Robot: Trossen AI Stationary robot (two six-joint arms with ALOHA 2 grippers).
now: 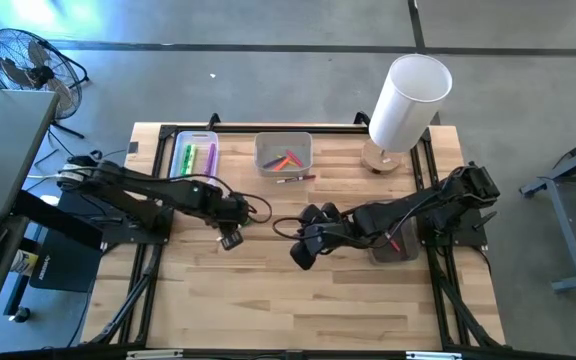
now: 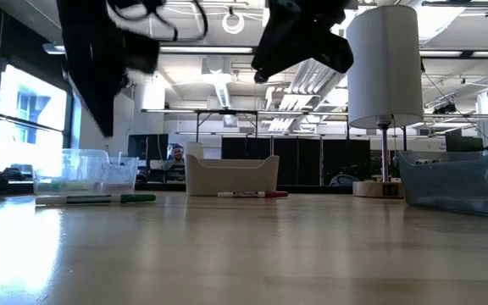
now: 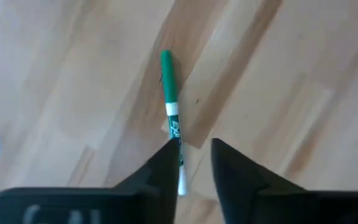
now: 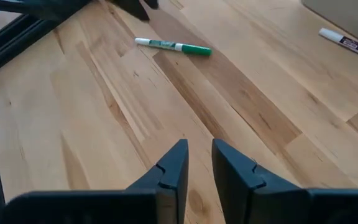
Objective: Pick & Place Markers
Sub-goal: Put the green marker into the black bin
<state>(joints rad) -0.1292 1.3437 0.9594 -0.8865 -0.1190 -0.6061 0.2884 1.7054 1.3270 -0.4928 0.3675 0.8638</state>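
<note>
Green marker [image 3: 170, 99] on bare wood, plain in wrist and low views only

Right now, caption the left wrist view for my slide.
Left gripper open above a green marker lying on the table.

- High camera looks straight down on the table [image 1: 298, 300].
- Low camera looks level across it.
- Both wrist cameras, close above it, share the green marker [image 3: 169, 93].
</note>
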